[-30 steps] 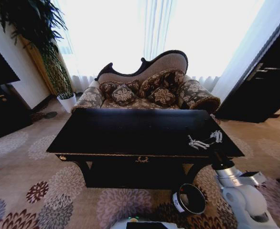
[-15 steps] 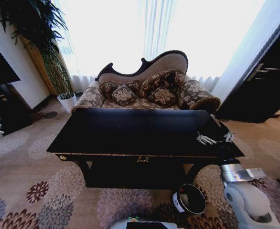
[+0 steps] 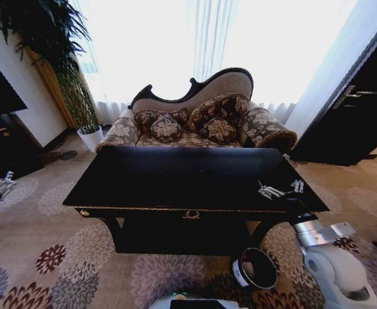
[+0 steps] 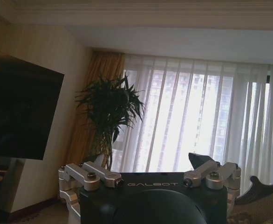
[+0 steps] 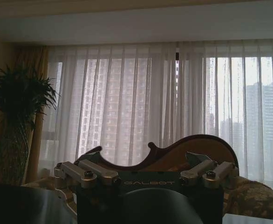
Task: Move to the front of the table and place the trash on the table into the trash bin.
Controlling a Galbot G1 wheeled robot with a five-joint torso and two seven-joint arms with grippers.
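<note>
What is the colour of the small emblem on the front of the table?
Gold, against the glossy black table; the emblem shows best in the head view.

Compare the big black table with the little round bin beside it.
The large glossy black rectangular table is flat-topped on curved legs; the small round dark bin is an open cylinder on the carpet. The table stands far higher and wider than the bin. Both are dark.

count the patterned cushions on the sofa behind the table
4 that I can make out: one small cushion at left-centre, a darker one behind it, one right of centre, a large one against the backrest. Others may be hidden.
</note>
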